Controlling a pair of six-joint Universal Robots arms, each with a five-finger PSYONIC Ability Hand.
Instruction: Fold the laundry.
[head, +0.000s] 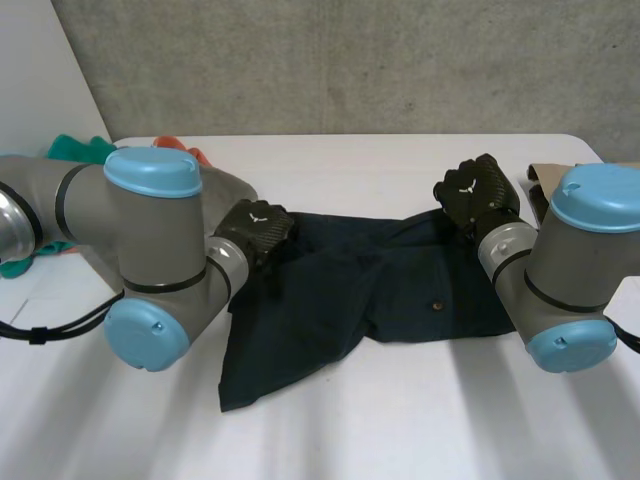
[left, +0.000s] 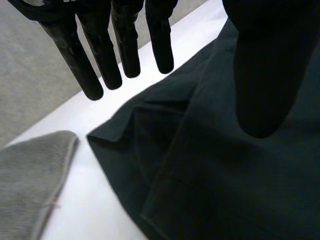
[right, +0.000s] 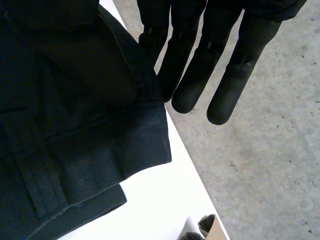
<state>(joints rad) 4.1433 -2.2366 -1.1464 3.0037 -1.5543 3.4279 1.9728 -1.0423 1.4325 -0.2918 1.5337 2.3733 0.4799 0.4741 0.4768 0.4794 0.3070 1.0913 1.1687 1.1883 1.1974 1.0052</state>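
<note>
Hanging over dark garment (head: 340, 300), left robot hand (head: 258, 232), right robot hand (head: 478, 195); arms (head: 150, 250) cover its ends

No words, numbers or brand names to read anywhere. One sign only: a white emblem (head: 258, 215) sits on the back of the left hand (head: 262, 232), and its twin on the right hand (head: 482, 200). It's a bare shape, no letters.

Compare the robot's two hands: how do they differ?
The left hand is at the far left corner of the dark garment, the right hand at its far right. A grey cloth lies near the left hand, a tan item near the right hand. The left is open, the right nearly closed, fingers straight.
</note>
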